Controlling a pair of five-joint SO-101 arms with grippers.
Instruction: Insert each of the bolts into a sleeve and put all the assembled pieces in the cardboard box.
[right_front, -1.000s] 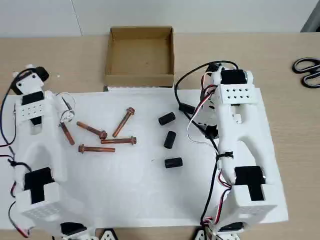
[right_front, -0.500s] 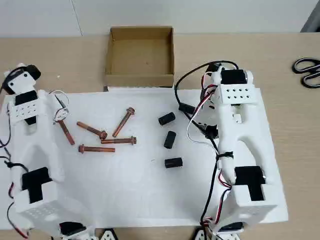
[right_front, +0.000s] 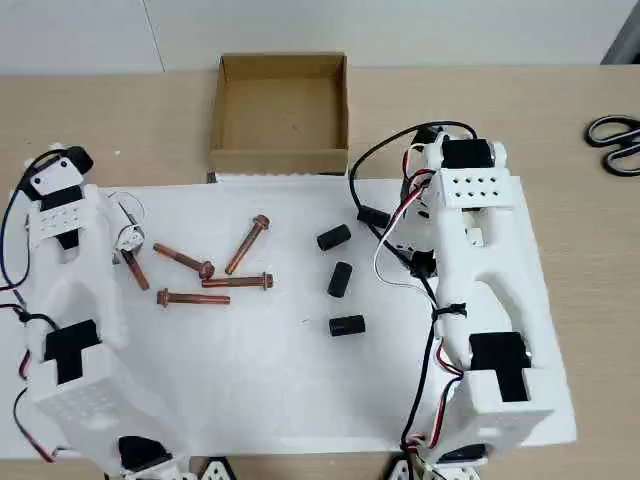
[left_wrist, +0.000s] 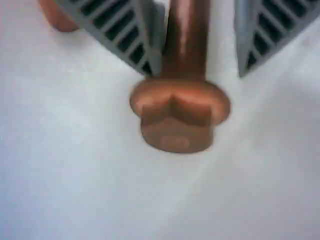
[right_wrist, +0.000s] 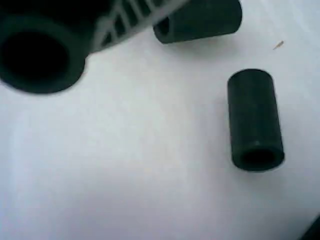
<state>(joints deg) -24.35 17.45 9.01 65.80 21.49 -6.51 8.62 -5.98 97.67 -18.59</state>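
one bolt (left_wrist: 177, 117) sits between the left gripper's (left_wrist: 198, 69) parted jaws, touching one.

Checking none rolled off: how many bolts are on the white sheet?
5. One bolt lies between the left hand's fingers; four more lie loose on the sheet beside it.

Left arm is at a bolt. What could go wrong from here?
The left gripper straddles the copper hex-head bolt off-centre, one finger against the shank, the other apart; closing may roll or tilt it. Another copper bolt lies close by and could be knocked.
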